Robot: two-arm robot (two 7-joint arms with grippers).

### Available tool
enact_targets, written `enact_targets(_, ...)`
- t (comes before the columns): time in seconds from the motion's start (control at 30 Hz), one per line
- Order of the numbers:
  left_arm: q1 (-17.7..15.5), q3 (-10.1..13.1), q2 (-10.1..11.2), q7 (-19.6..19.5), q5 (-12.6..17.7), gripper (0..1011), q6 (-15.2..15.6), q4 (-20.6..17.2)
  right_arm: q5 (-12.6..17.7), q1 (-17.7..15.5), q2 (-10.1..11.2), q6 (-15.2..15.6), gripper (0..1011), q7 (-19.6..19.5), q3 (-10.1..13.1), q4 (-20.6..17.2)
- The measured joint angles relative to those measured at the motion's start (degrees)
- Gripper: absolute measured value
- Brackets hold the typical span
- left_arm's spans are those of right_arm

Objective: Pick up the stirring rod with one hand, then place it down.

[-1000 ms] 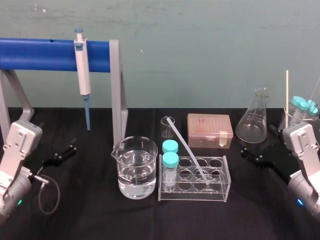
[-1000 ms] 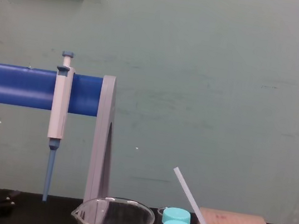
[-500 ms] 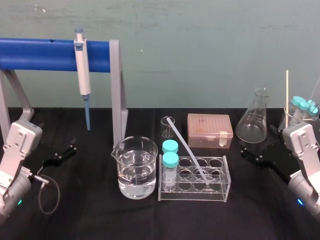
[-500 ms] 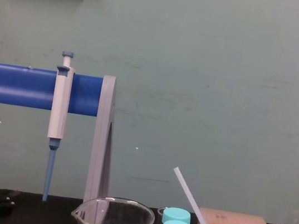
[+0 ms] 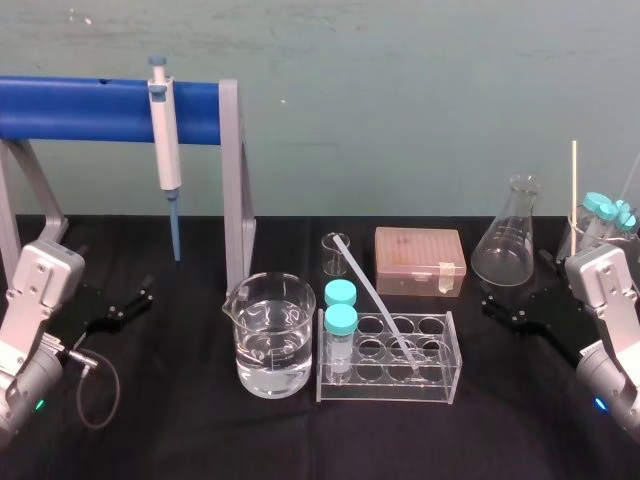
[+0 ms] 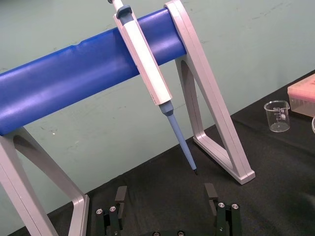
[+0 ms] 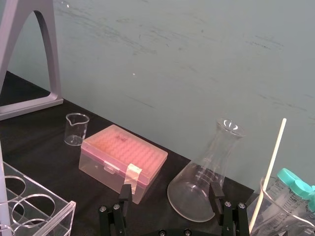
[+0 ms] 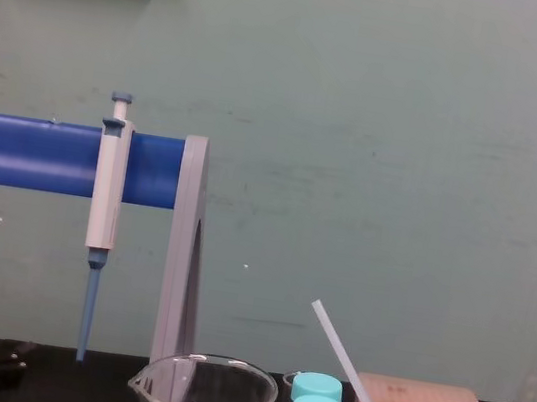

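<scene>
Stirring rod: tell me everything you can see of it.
The stirring rod is long, thin, straight and translucent white, like glass or plastic. It leans tilted in the clear rack, its lower end down in a front-row hole and its upper end slanting up, back and toward the robot's left, near the small beaker. It touches the rack. The left claw and right claw sit open on the table, far from it.

Stirring rod (image 5: 375,300) in rack (image 5: 400,388) (tilted)
</scene>
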Motion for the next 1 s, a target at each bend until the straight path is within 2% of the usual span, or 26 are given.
enact_targets(1.0, 0.00, 0.00, 0.00, 0.00, 0.00, 1000, 0.00, 0.00, 0.00, 0.00, 0.00, 0.00, 1000, 0.00, 0.00, 0.00)
